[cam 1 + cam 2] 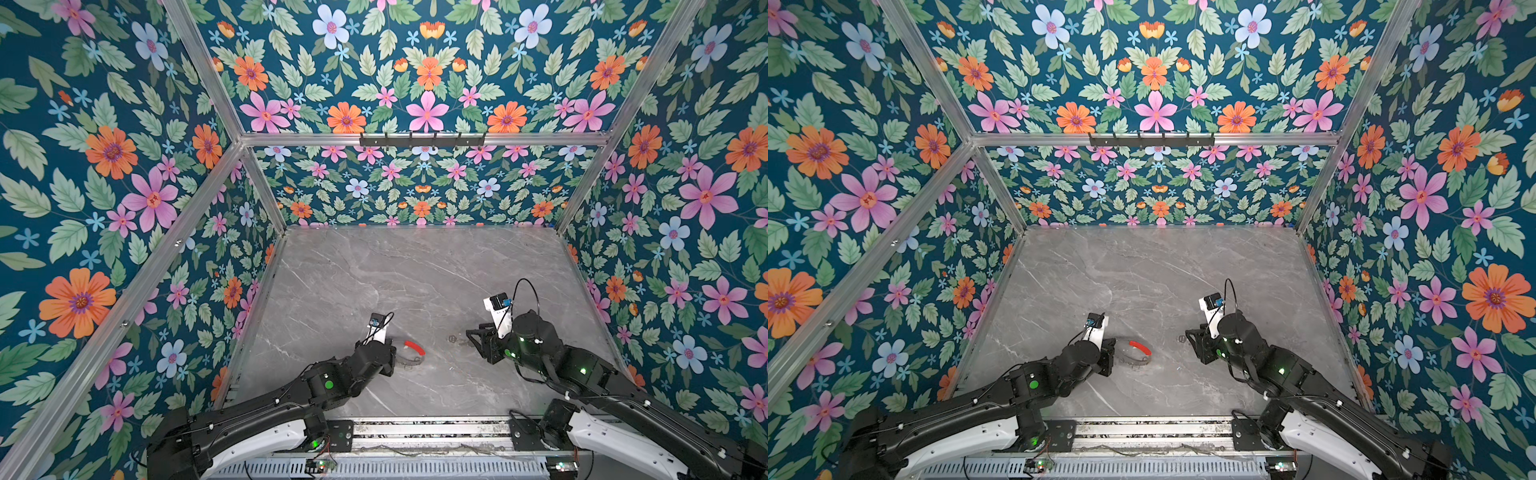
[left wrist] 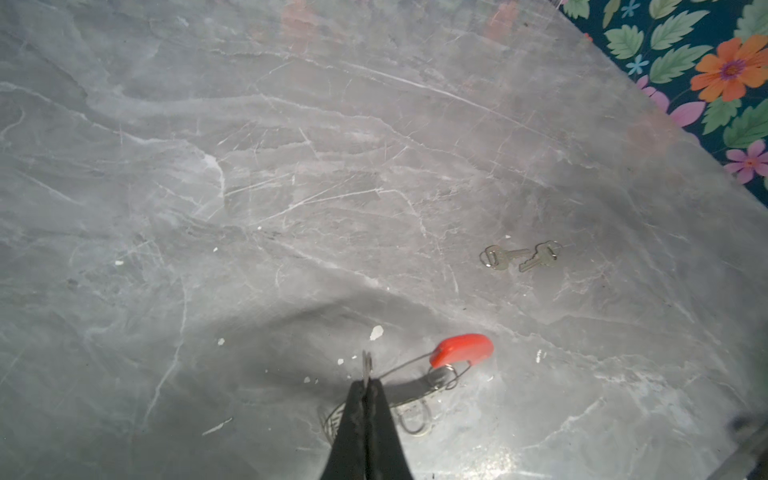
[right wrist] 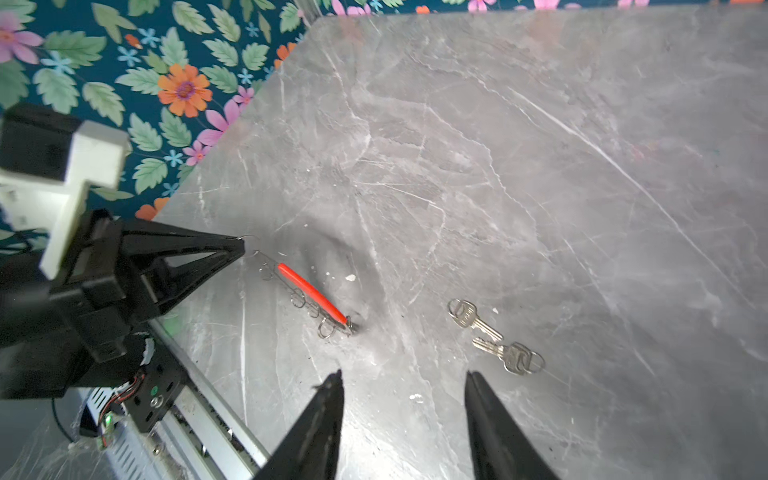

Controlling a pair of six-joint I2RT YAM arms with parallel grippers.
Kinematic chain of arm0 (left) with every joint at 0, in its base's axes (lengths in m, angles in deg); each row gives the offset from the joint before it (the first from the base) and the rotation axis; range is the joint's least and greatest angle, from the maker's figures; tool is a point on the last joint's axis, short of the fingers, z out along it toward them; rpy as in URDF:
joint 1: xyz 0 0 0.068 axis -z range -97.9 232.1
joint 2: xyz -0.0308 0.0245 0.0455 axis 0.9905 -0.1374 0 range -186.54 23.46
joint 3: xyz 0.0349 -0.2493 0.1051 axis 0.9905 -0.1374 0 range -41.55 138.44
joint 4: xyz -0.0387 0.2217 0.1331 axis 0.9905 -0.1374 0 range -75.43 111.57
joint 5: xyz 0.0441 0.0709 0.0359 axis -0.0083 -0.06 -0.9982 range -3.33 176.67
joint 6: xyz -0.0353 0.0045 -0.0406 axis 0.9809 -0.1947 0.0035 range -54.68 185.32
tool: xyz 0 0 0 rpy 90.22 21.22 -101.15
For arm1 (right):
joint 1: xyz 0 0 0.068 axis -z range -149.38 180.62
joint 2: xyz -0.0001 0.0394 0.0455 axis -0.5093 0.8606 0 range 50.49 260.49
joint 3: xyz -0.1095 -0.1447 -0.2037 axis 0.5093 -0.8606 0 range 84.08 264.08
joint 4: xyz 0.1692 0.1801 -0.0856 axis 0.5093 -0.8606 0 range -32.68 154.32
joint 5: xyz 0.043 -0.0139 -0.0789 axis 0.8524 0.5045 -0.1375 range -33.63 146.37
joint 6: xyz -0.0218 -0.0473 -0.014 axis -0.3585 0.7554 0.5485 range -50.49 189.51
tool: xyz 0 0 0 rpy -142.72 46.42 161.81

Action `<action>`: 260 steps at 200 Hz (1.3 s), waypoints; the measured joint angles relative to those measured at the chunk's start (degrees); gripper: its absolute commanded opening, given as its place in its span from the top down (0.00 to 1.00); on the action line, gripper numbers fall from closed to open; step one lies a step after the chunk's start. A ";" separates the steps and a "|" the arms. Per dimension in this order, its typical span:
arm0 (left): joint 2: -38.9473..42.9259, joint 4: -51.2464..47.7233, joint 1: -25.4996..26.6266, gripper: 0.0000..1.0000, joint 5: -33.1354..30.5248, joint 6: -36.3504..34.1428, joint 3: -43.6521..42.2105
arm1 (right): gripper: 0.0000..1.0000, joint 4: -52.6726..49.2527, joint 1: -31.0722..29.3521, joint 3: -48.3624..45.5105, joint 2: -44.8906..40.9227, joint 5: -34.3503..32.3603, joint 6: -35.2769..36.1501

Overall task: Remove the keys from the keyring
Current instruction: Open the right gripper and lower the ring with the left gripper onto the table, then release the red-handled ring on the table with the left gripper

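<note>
Your left gripper is clamped on the thin wire of the keyring, which reaches toward 3 o'clock in both top views. Your right gripper stands parted and empty, with the keys lying loose on the table at its 9 o'clock. No key shows on the hoop, so removal looks finished. Check the loops before you let go.

The left gripper is pinching the red-sleeved keyring's thin wire; two small silvery keys are lying apart from it on the marble table.
</note>
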 measured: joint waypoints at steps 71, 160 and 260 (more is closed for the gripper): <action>0.35 0.22 -0.85 0.32 -3.58 5.18 -0.96 | 0.24 2.54 2.56 -3.34 4.20 2.43 -4.39; 0.52 8.55 -1.14 0.00 -15.32 -8.83 11.08 | 0.01 2.97 2.60 -1.51 -3.91 -7.58 -3.72; -16.55 36.30 -28.11 0.00 -21.05 -26.51 10.73 | 0.01 3.93 2.64 -4.81 -12.20 -20.76 -3.52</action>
